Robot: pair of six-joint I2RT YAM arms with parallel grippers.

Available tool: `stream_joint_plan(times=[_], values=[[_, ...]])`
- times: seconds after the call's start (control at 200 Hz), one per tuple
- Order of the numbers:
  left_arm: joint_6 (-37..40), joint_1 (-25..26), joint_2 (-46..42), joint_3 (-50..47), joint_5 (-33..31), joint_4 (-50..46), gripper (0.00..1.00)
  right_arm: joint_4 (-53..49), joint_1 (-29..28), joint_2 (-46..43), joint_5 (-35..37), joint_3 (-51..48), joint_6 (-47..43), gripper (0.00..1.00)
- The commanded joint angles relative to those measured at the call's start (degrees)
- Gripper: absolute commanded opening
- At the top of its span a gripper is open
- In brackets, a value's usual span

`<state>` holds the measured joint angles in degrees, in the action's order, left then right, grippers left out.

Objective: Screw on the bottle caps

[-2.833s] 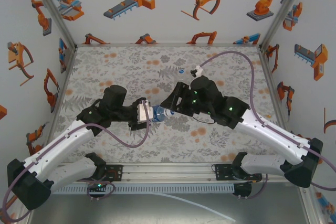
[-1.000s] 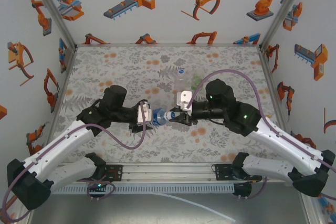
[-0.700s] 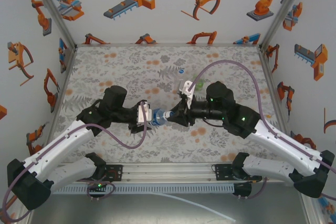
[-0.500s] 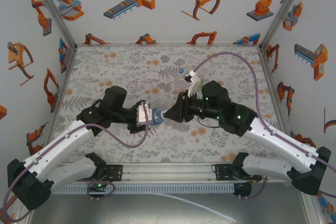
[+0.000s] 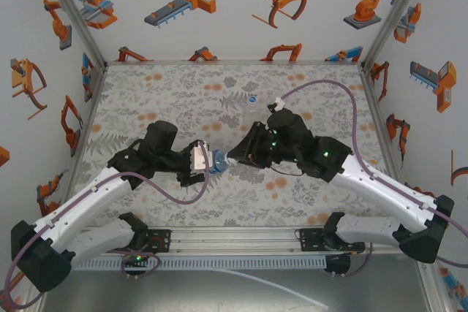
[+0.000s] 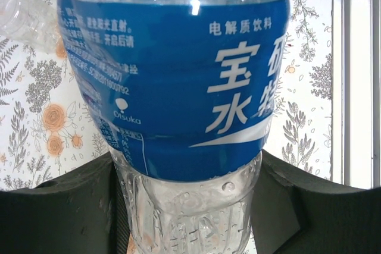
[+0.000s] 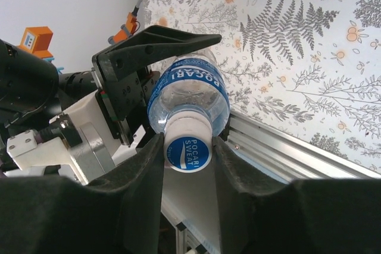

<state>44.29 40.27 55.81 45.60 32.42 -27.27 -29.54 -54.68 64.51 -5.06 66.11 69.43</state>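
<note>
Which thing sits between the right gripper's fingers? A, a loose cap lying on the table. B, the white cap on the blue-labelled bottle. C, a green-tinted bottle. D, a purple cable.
B: in the right wrist view the white cap, seated on the neck of the blue-labelled bottle, sits between the fingers of the right gripper.

- A blue-labelled clear plastic bottle (image 5: 220, 160) lies sideways over the middle of the floral-patterned table (image 5: 175, 85), between the arms.
- The left gripper (image 5: 212, 161) clamps its body from the left.
- A small round white plastic cap (image 7: 187, 142) sits on its neck, with the right gripper (image 7: 188, 150) closed against both sides.
</note>
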Motion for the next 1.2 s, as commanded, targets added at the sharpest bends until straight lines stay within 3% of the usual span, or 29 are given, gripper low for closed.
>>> stream_joint_plan(times=[0.0, 0.09, 0.29, 0.411, 0.546, 0.746, 0.851, 1.192], values=[[0.79, 0.95, -0.33, 0.98, 5.37, 3.23, 0.0, 0.27, -0.08, 0.62, 5.05, 3.55, -5.4, 0.44], [0.79, 0.98, -0.33, 0.98, 5.51, 3.26, 0.0, 0.71, 0.01, 0.42, 5.65, 5.86, -11.26, 0.5], [0.79, 1.08, -0.26, 0.98, 5.54, 3.24, 0.0, 1.53, 0.33, 0.27, 3.85, 10.41, -28.28, 0.51], [0.97, 1.19, -0.37, 0.98, 5.67, 3.18, 0.0, 3.29, 0.34, -0.47, -2.77, 10.79, -43.64, 0.49], [1.41, 1.13, -0.39, 0.98, 6.61, 2.9, 0.0, 3.58, 0.31, -1.93, -16.01, 10.25, -64.04, 0.49], [1.92, 1.22, -0.34, 0.98, 7.72, 2.53, 0.0, 4.18, 0.14, -6.39, -28.59, 4.07, -90.09, 0.49], [2.09, 1.22, -0.33, 1.07, 8.05, 2.31, 0.0, 6.6, 0.16, -7.52, -31.32, 0.9, -94.35, 0.49], [2.46, 1.36, 0.02, 1.42, 8.99, 1.69, 0.0, 6.51, 0.05, -6.17, -27.86, -1.66, -95.44, 0.48]])
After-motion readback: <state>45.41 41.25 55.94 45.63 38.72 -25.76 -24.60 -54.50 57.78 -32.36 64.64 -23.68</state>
